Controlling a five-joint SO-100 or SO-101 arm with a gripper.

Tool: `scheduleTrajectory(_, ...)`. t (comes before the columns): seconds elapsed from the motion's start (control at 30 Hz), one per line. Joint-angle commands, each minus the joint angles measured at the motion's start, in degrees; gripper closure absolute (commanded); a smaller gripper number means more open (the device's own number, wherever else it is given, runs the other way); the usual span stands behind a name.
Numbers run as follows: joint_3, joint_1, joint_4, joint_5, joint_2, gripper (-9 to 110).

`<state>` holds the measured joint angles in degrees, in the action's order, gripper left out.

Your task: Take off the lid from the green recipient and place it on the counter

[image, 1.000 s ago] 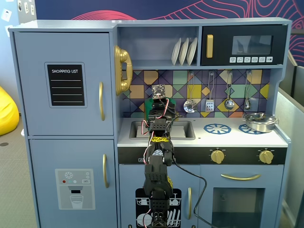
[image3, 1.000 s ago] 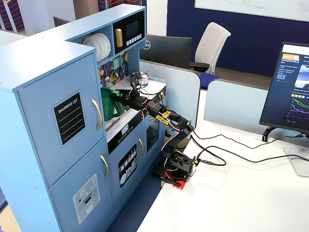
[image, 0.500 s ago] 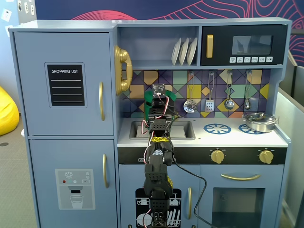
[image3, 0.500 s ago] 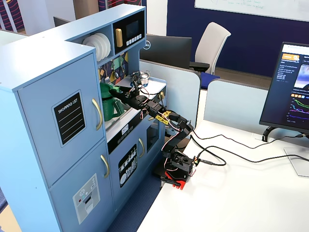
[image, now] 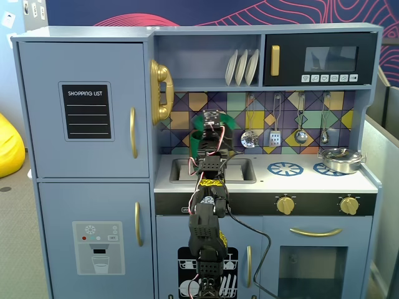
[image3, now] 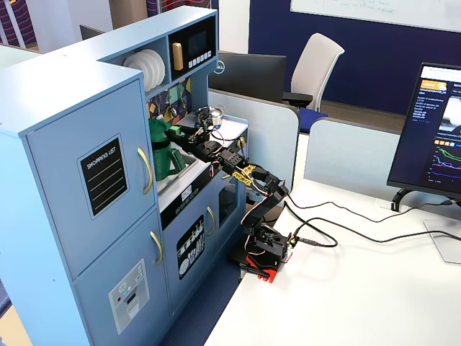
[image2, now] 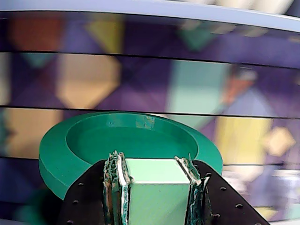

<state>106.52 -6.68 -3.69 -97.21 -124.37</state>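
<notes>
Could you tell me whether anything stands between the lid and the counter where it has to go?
The fingers already clamp the lid's knob. The green recipient is directly below it. To the right in a fixed view, the sink and the white counter beside it look free; the steel pan sits far right.

In a fixed view the arm (image: 209, 205) is covering most of the green recipient (image: 201, 140) and part of the sink (image: 240, 169) behind it. In the wrist view the backsplash (image2: 140, 75) behind the lid (image2: 84, 145) is blurring, and the bottom edge is cutting off the end effector (image2: 157, 187).
</notes>
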Motion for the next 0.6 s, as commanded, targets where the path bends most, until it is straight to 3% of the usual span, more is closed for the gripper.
scheduleTrajectory(0.0, -6.68, -5.45, 1.23, 1.49, -1.67, 102)
scheduleTrajectory(0.57, -6.42, -25.75, -0.79, 4.66, 2.11, 102)
